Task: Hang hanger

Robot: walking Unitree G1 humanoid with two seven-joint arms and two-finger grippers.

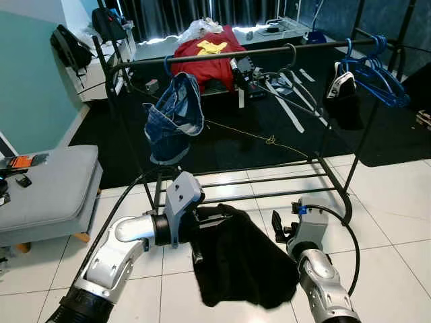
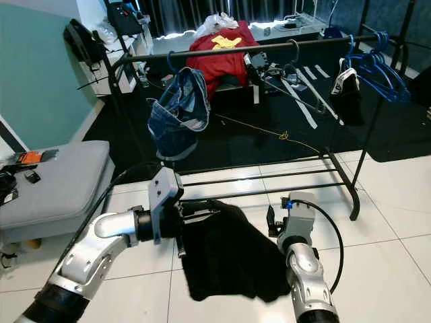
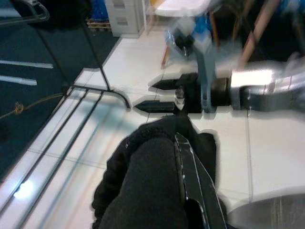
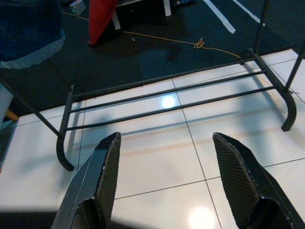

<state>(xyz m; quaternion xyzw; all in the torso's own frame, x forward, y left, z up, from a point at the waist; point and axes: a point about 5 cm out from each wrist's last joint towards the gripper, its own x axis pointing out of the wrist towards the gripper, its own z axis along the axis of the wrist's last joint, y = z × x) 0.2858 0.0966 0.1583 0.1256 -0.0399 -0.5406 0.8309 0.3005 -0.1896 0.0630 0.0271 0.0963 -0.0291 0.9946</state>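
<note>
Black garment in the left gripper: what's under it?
The black garment hangs from the left gripper, shut on its top edge. White floor tiles show around it. The floor directly beneath is covered, and I can't make out any hanger inside the cloth.

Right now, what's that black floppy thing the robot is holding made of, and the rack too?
The black garment looks like soft matte cloth: it droops in folds from the left gripper. The clothes rack looks like dark painted metal tubing, thin and faintly glossy, though I can't be certain.

No legible text, label, brand or number on anything here.
</note>
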